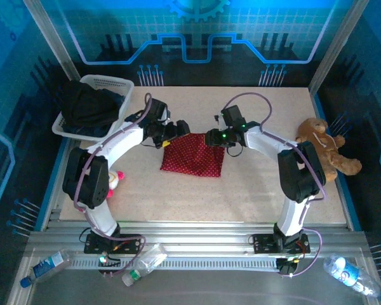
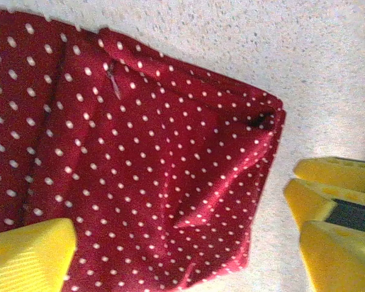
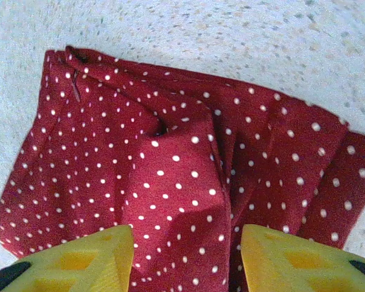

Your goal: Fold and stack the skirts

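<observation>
Jaws spread wide, the left gripper (image 1: 170, 132) is held low at the far left corner of the red dotted skirt (image 1: 192, 155), laid folded on the table (image 1: 260, 184); the right gripper (image 1: 211, 138), jaws parted, is held at the far right corner

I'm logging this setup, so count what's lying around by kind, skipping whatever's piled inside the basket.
Red dotted skirt: 1
Plush toys: 2, teddy bear and pink-and-white toy
White basket: 1
Plastic bottles: 3
Total: 7
</observation>
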Controlling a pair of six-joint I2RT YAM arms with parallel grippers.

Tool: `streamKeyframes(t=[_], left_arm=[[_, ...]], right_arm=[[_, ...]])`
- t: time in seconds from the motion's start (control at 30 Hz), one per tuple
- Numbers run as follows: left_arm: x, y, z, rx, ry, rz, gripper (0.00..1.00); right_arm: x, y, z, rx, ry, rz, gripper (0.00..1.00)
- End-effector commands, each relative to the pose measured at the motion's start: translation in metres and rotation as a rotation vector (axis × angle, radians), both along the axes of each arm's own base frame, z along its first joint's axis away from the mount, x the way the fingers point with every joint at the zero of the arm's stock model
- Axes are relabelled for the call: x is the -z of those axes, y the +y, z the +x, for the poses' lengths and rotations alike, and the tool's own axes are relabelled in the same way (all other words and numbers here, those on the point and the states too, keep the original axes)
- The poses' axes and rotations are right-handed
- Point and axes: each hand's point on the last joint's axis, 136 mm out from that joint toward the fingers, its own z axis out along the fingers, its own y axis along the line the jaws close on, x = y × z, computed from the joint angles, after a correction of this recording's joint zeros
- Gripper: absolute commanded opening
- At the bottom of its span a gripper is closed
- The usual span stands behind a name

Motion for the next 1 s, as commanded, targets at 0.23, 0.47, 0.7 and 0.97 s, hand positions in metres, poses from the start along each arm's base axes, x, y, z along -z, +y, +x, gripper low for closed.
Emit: streamKeyframes(t=[0.23,0.47,0.7,0.97], left_arm=[[0.021,-0.029,0.004,-0.013,0.041,-0.232,0.99],[0.095,0.015,-0.004,-0.224,0.199,-0.067,0.99],[0.113,0.03,-0.01,-0.308,0.21,-0.082,0.99],[0.07,0.01,0.01,-0.217,0.108,-0.175,0.99]], right_arm=[[0.029,0.013,0.008,-0.211,0.02,-0.074,0.49],[-0.005,0.016,0.03,-0.143,-0.098,0.012,0.05],[0.058,-0.032,0.039,0.151,0.131,0.026,0.0],[0.04,-0.009,0.035,0.026,0.1,0.036,0.29]])
